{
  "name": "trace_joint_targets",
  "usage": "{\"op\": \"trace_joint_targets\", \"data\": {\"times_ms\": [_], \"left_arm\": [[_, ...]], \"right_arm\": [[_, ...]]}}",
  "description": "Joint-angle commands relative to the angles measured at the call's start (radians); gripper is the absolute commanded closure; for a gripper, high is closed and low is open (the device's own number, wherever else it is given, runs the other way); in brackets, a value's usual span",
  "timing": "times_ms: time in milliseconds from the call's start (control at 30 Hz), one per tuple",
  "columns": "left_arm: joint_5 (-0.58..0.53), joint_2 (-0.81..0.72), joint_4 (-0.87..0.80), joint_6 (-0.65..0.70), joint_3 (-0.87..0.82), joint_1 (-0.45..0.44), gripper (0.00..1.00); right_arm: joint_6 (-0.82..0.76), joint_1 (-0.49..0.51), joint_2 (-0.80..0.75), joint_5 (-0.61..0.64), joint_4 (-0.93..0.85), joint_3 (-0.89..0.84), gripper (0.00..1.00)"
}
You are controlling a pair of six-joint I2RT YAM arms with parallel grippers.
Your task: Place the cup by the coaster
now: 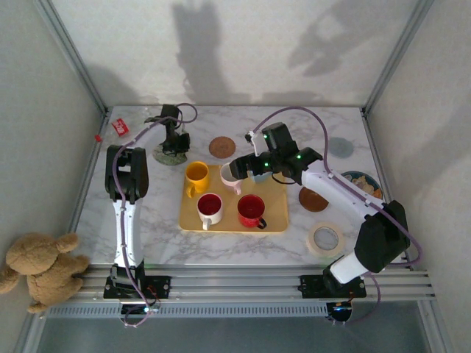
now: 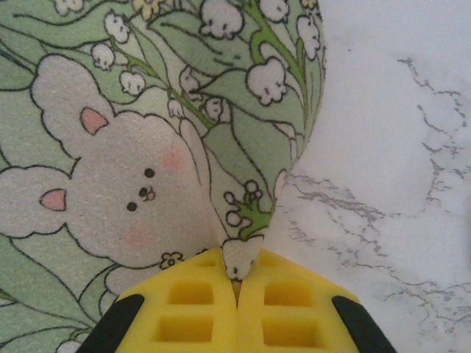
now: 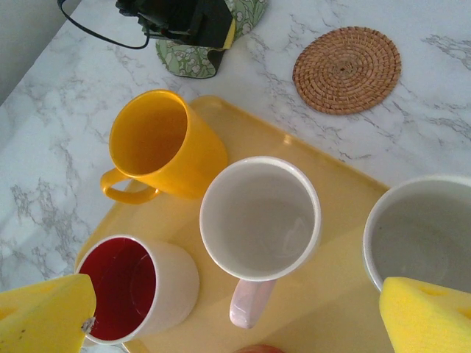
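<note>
Right gripper gapes above the white pink-handled mug at the yellow plastic tray's far edge; left gripper closed at the green rabbit-print mat's rim.

Woven coaster upper right: rough wicker. White cup: glossy ceramic. Tray: smooth plastic. Counter: marbled, smooth.

Pink-handled mug on tray, coaster — apart

Top view overlooks the whole desk; right wrist looks closely down at its tray and woven coaster; left wrist sits nearly against the desk.
</note>
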Motion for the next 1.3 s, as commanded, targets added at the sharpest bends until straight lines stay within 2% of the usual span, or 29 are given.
{"op": "trace_joint_targets", "data": {"times_ms": [0,600,700,800,900,1267], "left_arm": [[0.096,0.03,-0.009,0.02,0.03,-0.046,1.0],[0.061,0.06,-0.041,0.033,0.071,-0.057,0.99],[0.063,0.067,-0.045,0.029,0.074,-0.057,0.92],[0.077,0.066,-0.048,0.028,0.074,-0.057,0.77],[0.083,0.063,-0.047,0.025,0.078,-0.057,0.68],[0.133,0.048,-0.052,-0.009,0.109,-0.057,0.52]], "right_arm": [[0.004,0.011,0.01,-0.004,0.004,-0.001,0.01],[-0.001,0.01,0.006,0.003,0.001,-0.009,0.01],[-0.003,0.011,0.007,0.003,-0.001,-0.009,0.01],[-0.004,0.011,0.007,0.002,-0.001,-0.008,0.01],[-0.005,0.011,0.009,0.003,0.001,-0.008,0.01],[-0.011,0.01,0.009,0.018,-0.004,0.006,0.01]]}}
